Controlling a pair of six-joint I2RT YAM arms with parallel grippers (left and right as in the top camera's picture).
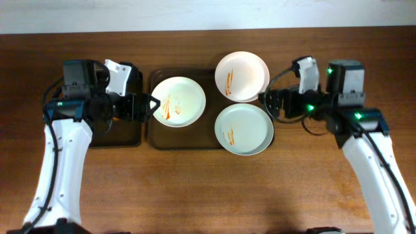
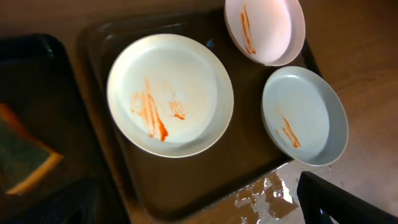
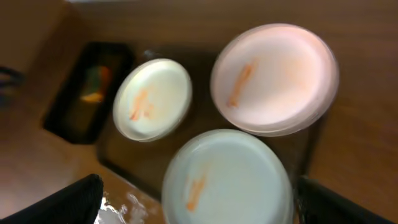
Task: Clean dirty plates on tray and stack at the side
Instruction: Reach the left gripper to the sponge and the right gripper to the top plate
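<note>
My right wrist camera is blurring everything, so the contents of the black tray [image 3: 68, 118] are reading only as an orange-green smudge [image 3: 94, 84]. The frame's bottom corners are cutting off the fingers [image 3: 62, 202] of my right end effector [image 3: 200, 204]. My left wrist camera is catching both fingers of my left end effector [image 1: 155, 104], while its edges are clipping the sponge [image 2: 22, 155] and the pinkish plate [image 2: 264, 28].

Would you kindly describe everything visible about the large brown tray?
The brown tray is a dark, smooth, rounded rectangle with a low rim, lying flat on the wooden table beside a smaller black tray. One sauce-streaked plate sits wholly inside it; a far plate and a near plate overhang its right rim.
</note>
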